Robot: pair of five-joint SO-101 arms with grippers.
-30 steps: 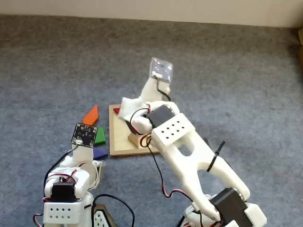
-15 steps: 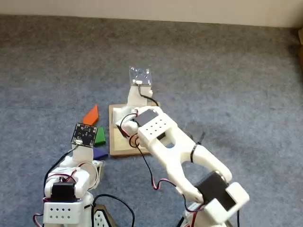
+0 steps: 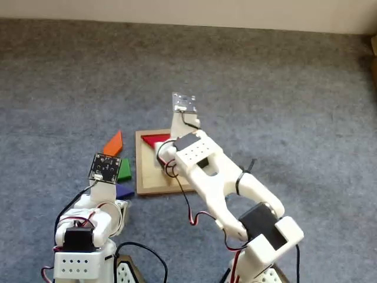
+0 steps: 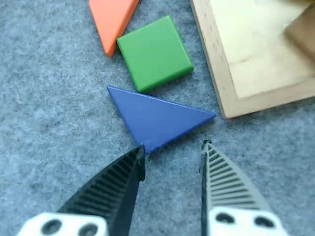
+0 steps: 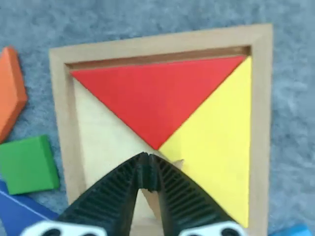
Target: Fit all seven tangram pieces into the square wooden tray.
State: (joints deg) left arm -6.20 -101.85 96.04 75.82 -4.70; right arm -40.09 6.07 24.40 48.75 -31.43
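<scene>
High view: tray [image 3: 139, 171] on grey carpet [image 3: 294, 88]

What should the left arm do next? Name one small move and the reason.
Probably ease the open left tool forward and down until it straddles the near corner of the blue triangle, ready to close. That piece lies loose on the carpet just ahead of the tool, beside the tray, which has bare floor showing.

red triangle [image 5: 153, 101], yellow triangle [image 5: 216, 142] in wooden tray [image 5: 61, 123], hand [image 5: 147, 166] closed above
</scene>
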